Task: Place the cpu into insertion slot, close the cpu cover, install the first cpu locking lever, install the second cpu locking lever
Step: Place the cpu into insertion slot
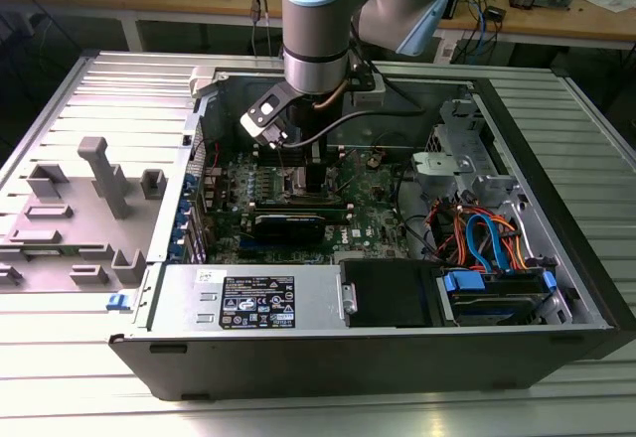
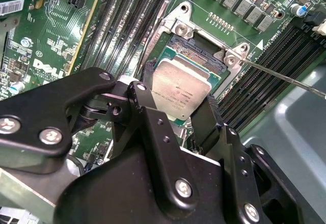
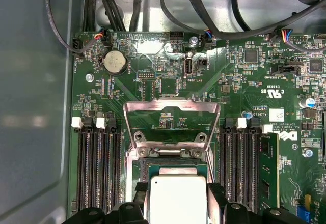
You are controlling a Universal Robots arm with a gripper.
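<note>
In both wrist views my gripper (image 2: 178,99) is shut on the cpu (image 2: 181,87), a flat silvery square chip held by two opposite edges between black fingers (image 2: 144,76). The cpu (image 3: 177,197) hangs level just over the insertion slot (image 2: 199,56), whose dark centre shows beyond the chip's far edge. Whether the chip touches the socket I cannot tell. The cpu cover (image 3: 173,113), a silvery frame with a square window, stands swung open behind the socket. A thin locking lever (image 2: 285,77) sticks out from the socket's corner. The exterior view has the gripper (image 1: 311,174) low over the motherboard.
Long black memory slots (image 3: 99,168) flank the socket on both sides. Black cables (image 3: 214,10) run along the case wall. The open computer case (image 1: 556,358) holds a power supply, a drive bay and blue and orange cables (image 1: 487,238). A grey fixture (image 1: 99,174) stands at the exterior view's left.
</note>
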